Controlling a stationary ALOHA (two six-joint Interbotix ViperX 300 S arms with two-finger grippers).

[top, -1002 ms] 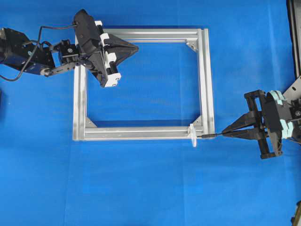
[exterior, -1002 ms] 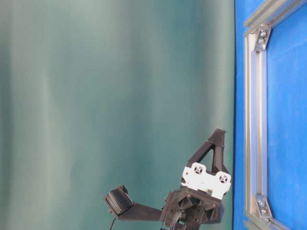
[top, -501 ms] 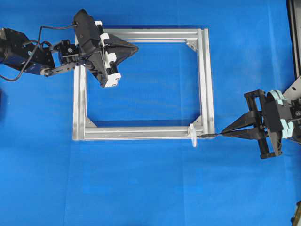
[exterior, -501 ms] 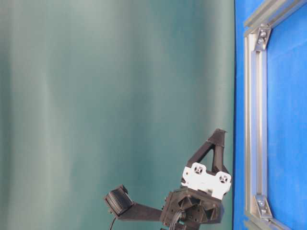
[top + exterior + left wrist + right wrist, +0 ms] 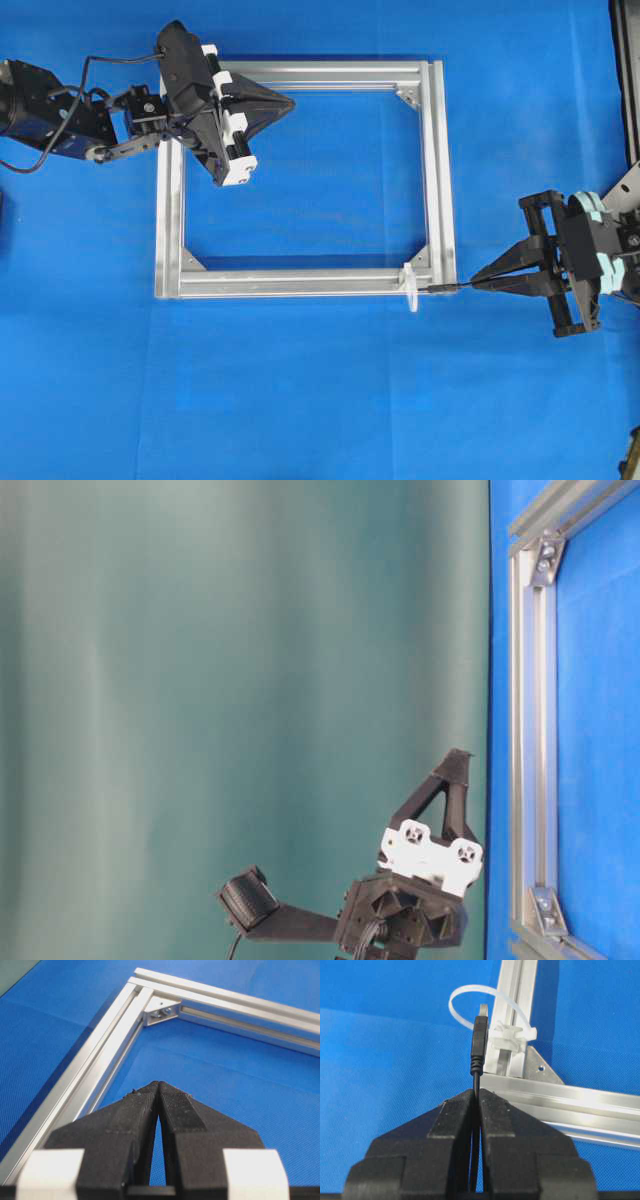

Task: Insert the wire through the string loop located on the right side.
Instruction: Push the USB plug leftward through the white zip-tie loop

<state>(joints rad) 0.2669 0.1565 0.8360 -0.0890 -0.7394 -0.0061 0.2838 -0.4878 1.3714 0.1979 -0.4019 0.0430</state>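
Note:
My right gripper (image 5: 478, 279) (image 5: 477, 1091) is shut on the wire (image 5: 476, 1080), just behind its black plug (image 5: 479, 1042). The plug's metal tip (image 5: 482, 1010) points at the white string loop (image 5: 490, 996), which is strapped to the aluminium frame (image 5: 520, 990) near its corner; whether the tip has entered the loop, I cannot tell. From overhead, the plug (image 5: 441, 288) lies just right of the string loop (image 5: 411, 288) at the frame's lower right corner. My left gripper (image 5: 290, 100) (image 5: 158, 1083) hangs shut and holds nothing, over the frame's upper left part.
The rectangular frame (image 5: 438, 170) lies flat on blue cloth, with silver corner brackets (image 5: 408, 96) (image 5: 161, 1010) inside its corners. A teal backdrop fills most of the table-level view, where my left gripper (image 5: 458, 758) shows beside the frame (image 5: 528, 730). Dark equipment (image 5: 625, 60) stands at the right edge.

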